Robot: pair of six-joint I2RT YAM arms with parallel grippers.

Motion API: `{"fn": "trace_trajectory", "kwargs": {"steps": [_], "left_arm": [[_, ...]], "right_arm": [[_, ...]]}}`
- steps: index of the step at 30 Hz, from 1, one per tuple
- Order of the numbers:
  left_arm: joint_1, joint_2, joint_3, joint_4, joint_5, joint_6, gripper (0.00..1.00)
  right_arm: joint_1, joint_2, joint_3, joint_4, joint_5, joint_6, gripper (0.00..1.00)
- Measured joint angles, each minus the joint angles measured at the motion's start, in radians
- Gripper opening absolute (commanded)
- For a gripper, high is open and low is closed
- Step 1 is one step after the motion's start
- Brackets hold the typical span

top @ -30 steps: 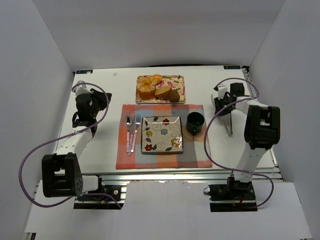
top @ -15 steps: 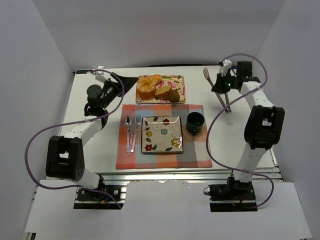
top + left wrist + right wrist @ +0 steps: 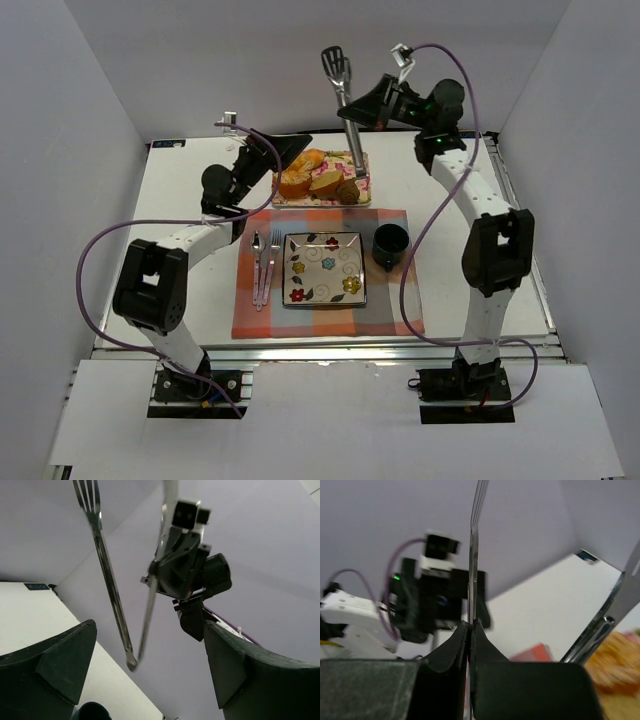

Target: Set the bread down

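The bread [image 3: 325,182] lies on the flowered tray [image 3: 338,157] at the upper centre of the overhead view. It sits between the orange-glazed pastry [image 3: 294,176] on its left and the small dark muffin [image 3: 348,191] on its right, close against both.

Below the tray in the frame lies the checked placemat [image 3: 250,315]. On it, from left to right, are a spoon [image 3: 257,255], a fork [image 3: 271,258], the flowered square plate [image 3: 324,268] and the dark mug [image 3: 390,245].

My left pincer [image 3: 292,148] hangs high above the tray's left end, well over the pastry. Its fingers [image 3: 60,660] are spread wide with nothing between them.

My right pincer [image 3: 352,112] is above the tray's right part, pressed together on one arm of the metal tongs [image 3: 347,95]. The tongs stand nearly upright, with the slotted head toward the top of the frame and the joined end high over the tray, near the muffin in the frame.
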State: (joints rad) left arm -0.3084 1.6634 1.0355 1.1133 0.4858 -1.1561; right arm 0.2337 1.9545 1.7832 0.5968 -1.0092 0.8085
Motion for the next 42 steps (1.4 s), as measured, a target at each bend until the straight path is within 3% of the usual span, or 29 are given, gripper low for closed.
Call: {"fn": "trace_trajectory", "kwargs": {"steps": [8, 24, 28, 31, 32, 35, 38, 41, 42], "left_arm": [[-0.039, 0.049, 0.052, 0.002, -0.005, -0.011, 0.98], [-0.062, 0.074, 0.088, 0.048, 0.014, -0.077, 0.97], [-0.069, 0.087, 0.101, 0.048, 0.023, -0.094, 0.84], [-0.073, 0.1, 0.117, 0.06, 0.042, -0.117, 0.59], [-0.074, 0.107, 0.123, 0.07, 0.049, -0.125, 0.44], [-0.074, 0.122, 0.129, 0.098, 0.066, -0.143, 0.3], [-0.071, 0.134, 0.13, 0.098, 0.072, -0.134, 0.3], [-0.069, 0.134, 0.13, 0.084, 0.072, -0.117, 0.29], [-0.069, 0.134, 0.13, 0.077, 0.072, -0.107, 0.29]], "right_arm": [[0.133, 0.077, 0.1, 0.231, 0.024, 0.332, 0.0], [0.215, 0.083, 0.074, 0.349, 0.072, 0.486, 0.0], [0.225, 0.09, 0.066, 0.351, 0.074, 0.494, 0.0], [0.226, 0.1, 0.066, 0.348, 0.08, 0.484, 0.0], [0.225, 0.105, 0.066, 0.345, 0.082, 0.473, 0.0], [0.219, 0.117, 0.066, 0.319, 0.088, 0.438, 0.0], [0.217, 0.121, 0.066, 0.275, 0.09, 0.421, 0.01], [0.217, 0.121, 0.066, 0.263, 0.09, 0.396, 0.18], [0.217, 0.121, 0.066, 0.261, 0.09, 0.385, 0.3]]}}
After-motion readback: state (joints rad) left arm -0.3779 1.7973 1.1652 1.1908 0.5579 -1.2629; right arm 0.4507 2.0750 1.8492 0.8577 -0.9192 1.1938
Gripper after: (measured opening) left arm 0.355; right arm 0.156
